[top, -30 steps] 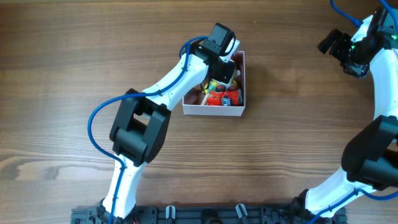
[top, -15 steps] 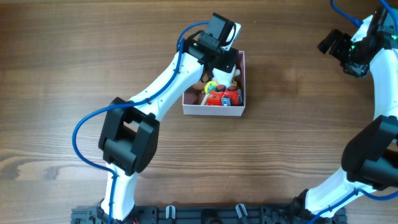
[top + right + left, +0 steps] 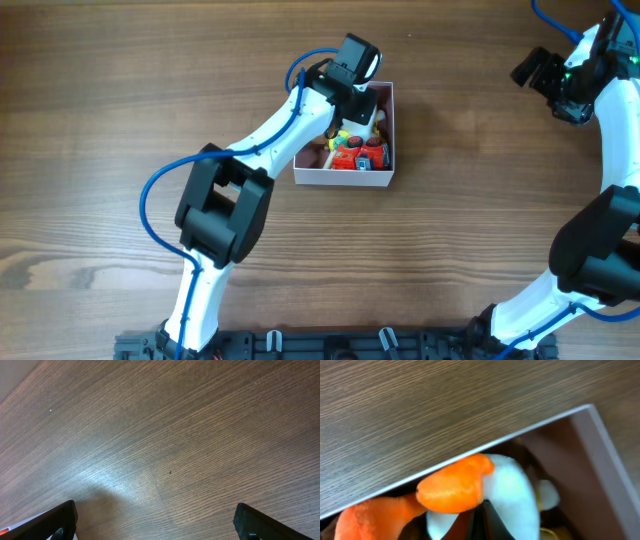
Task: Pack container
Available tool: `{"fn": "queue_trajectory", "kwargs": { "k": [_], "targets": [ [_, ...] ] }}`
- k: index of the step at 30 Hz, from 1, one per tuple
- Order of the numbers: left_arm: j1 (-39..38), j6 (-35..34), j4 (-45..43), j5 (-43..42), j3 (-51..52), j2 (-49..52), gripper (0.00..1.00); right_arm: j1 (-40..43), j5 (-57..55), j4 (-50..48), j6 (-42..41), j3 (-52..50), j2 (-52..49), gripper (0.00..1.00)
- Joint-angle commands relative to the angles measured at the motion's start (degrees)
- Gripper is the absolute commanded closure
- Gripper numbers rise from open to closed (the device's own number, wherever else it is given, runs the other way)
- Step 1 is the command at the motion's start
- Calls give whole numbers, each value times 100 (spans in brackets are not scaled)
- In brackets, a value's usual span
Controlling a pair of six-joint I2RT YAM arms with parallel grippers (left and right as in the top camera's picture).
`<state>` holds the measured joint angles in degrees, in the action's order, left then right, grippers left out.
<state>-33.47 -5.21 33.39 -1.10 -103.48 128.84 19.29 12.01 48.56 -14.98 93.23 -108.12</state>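
The container (image 3: 345, 178), a small square box with white walls and a dusty pink inside, sits mid-table and holds several toys, among them red and yellow ones (image 3: 358, 152). My left gripper (image 3: 362, 103) reaches into its far side. In the left wrist view the container's rim (image 3: 540, 427) runs across the frame, and a white and orange plush toy (image 3: 510, 490) lies inside against the far wall. My left gripper's fingers (image 3: 486, 522) are pressed together into one dark tip touching that plush. My right gripper (image 3: 527, 68) is open and empty over bare table (image 3: 157, 522) at the far right.
The wooden table (image 3: 480, 220) surrounds the container. The right arm stands along the right edge. A black rail (image 3: 330, 345) runs along the front edge.
The left arm's elbow swung left and then back. Its wrist stayed over the container's far side. The right arm has not moved.
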Motion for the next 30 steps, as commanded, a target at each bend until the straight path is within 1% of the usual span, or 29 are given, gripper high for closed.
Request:
{"fn": "queue_trajectory", "kwargs": {
  "k": [1, 3, 5, 7, 10, 13, 15, 16, 19, 21, 24, 25, 26, 27, 30],
  "targets": [
    [76, -284, 153, 201, 39, 428, 91, -13, 55, -13, -44, -17, -76, 0],
    [74, -302, 214, 111, 39, 450, 90, -13, 55, -13, -46, -17, -76, 0],
    [70, -306, 223, -142, 39, 450, 85, -13, 55, -13, -42, -17, -76, 0],
    [72, -651, 260, -435, 39, 448, 83, -13, 55, -13, -44, -17, -76, 0],
    [114, -1615, 378, -468, 39, 455, 86, -13, 55, -13, -42, -17, -76, 0],
    [118, -1628, 365, -466, 37, 437, 92, -13, 55, -13, -44, -17, -76, 0],
    [118, -1626, 313, -463, 37, 328, 92, -13, 55, -13, -44, -17, -76, 0],
    [118, -1620, 286, -463, 33, 229, 90, -13, 55, -15, -44, -17, -76, 0],
    [140, -1423, 214, -433, 26, -225, 78, -13, 55, -13, -44, -17, -76, 0],
    [157, -1408, 216, -284, 13, -601, 62, -13, 55, -15, -44, -17, -76, 0],
    [234, -1410, 280, -201, 7, -1191, 42, -13, 55, -13, -44, -17, -76, 0],
    [306, -1410, 378, -199, 7, -1484, 27, -13, 55, -13, -44, -17, -76, 0],
    [361, -1410, 461, -201, 7, -1657, 6, -15, 55, -13, -44, -17, -76, 0],
    [446, -1410, 592, -201, 7, -1899, 1, -13, 55, -15, -44, -17, -76, 0],
    [787, -1410, 1049, -166, 7, -2592, 0, -13, 55, -13, -44, -17, -76, 0]
  ]
}}
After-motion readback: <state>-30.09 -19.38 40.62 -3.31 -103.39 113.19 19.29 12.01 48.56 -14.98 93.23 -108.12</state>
